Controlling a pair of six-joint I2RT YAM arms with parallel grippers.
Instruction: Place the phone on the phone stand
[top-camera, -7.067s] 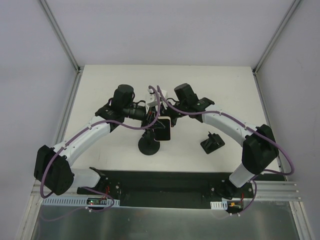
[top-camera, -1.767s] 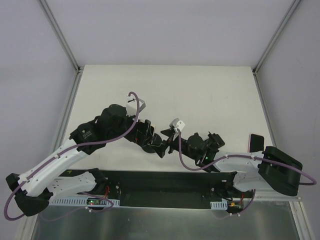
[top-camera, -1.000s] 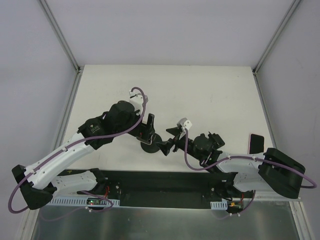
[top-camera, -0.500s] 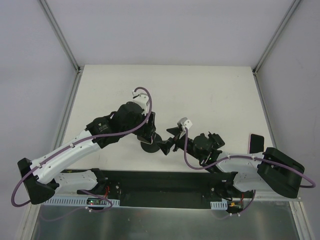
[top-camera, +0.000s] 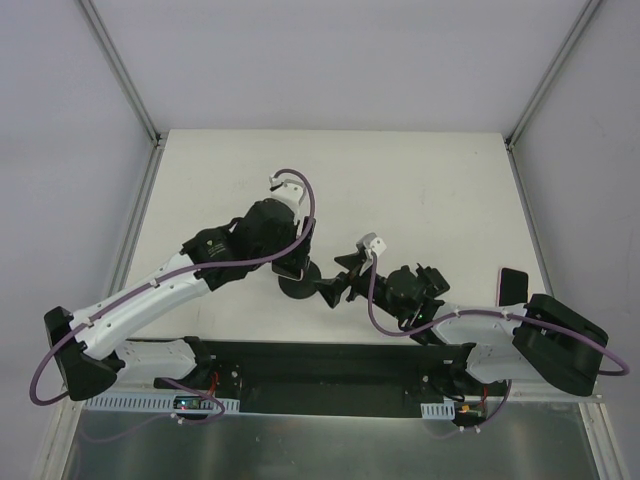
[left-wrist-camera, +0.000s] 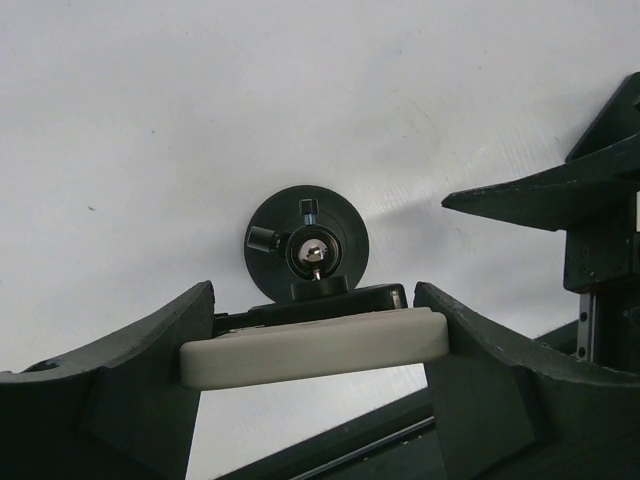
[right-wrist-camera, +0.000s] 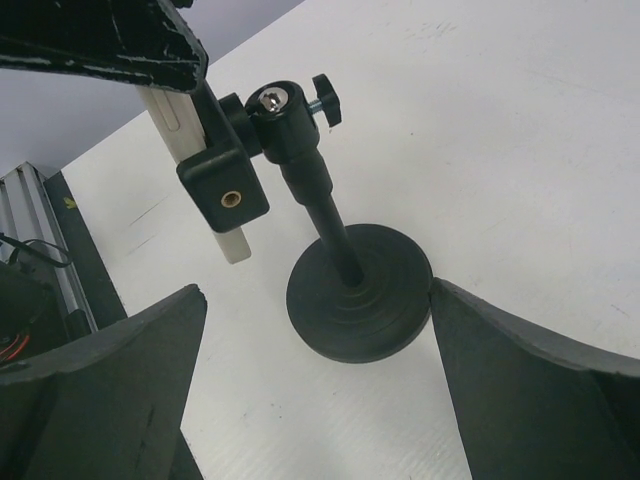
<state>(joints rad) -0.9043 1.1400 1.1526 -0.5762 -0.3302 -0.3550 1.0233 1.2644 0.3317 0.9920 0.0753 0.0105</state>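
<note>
Near the front of the white table (top-camera: 420, 180), both arms reach in toward the middle. The left arm (top-camera: 150, 295) comes down from above, and the left gripper (left-wrist-camera: 313, 300) pinches the phone (left-wrist-camera: 315, 347) by its two side edges, a finger pressed flat on each. The right arm (top-camera: 480, 320) is held lower. The right gripper (right-wrist-camera: 318, 290) is spread wide in the air to the right of the phone stand (right-wrist-camera: 322, 210) without clamping it: both jaws are clear of the round base.

The phone stands upright against the clamp (right-wrist-camera: 222, 175) at the head of the stand, directly over the base. It looks set into the clamp, though I cannot tell how firmly.

The step in hand seems to be shifting the stand, with the phone in it, with the left gripper. To do it well, keep the phone square to the clamp and the stand upright. Steady the base with the right gripper if it rocks. Then open the left fingers slowly and lift clear vertically, so nothing drags the top-heavy stand over.

The phone is a slim slab with a cream rim and rounded corners. Both wrist views show it edge-on, so its screen is hidden. It overhangs the black clamp, which hangs from a ball joint (right-wrist-camera: 280, 110) with a small knob (right-wrist-camera: 325, 95).
</note>
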